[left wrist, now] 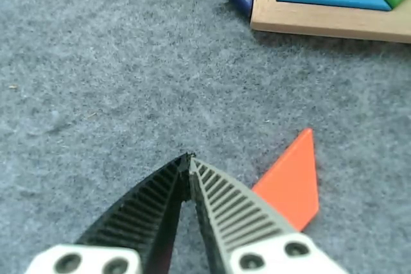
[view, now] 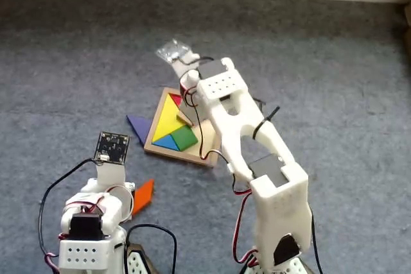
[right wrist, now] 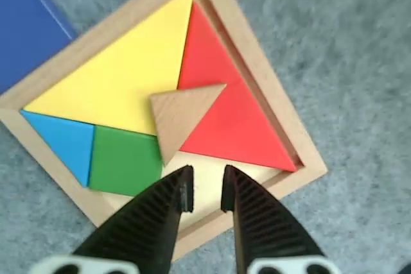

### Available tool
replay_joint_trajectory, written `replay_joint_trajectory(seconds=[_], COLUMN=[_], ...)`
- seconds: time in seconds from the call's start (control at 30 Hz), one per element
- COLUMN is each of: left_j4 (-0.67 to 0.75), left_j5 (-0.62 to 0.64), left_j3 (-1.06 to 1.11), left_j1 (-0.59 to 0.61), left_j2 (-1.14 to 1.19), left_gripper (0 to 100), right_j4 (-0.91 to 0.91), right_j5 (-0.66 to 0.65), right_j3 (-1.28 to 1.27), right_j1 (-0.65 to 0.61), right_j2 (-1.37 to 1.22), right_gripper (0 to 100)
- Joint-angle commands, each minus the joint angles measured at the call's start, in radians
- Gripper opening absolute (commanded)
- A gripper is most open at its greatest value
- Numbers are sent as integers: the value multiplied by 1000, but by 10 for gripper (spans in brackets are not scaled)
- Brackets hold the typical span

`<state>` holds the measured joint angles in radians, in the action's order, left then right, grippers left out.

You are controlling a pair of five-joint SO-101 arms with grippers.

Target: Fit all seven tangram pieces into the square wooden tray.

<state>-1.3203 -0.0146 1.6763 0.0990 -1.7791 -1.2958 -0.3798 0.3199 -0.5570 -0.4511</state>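
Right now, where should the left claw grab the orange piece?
Take the orange piece across its two long parallel edges, near the middle, coming straight down from above. It lies flat on the carpet, a slim parallelogram, so only the edges offer grip and the pointed ends would likely slip. The left claw beside it is shut; open first.

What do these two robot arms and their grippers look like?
The left arm and right arm are blocky white plastic shells with black motors set into them. Red and black cables loop along them. The left gripper and right gripper have dark, ribbed, tapering fingers on white bases.
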Motion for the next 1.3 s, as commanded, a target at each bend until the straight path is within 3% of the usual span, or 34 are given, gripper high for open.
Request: replay_joint_trajectory(seconds=[0.0, 0.4, 0.77, 1.03, 1.27], left_j4=[-6, -6, -6, -6, -6], left_j5=[-5, -5, -5, -5, -5], left_j3=[19, 19, 19, 19, 19], left_j1=[10, 10, 10, 10, 10], left_j2=[-41, -41, -41, -41, -41], left_gripper=[7, 7, 7, 7, 7], right_j4=[-16, 269, 265, 128, 102], right_j5=[8, 8, 2, 6, 6], right_j3=[130, -87, -219, -211, -219], right_j1=[-19, -71, -25, -1, -4], right_j2=[21, 19, 25, 25, 25], right_gripper=[80, 80, 80, 78, 23])
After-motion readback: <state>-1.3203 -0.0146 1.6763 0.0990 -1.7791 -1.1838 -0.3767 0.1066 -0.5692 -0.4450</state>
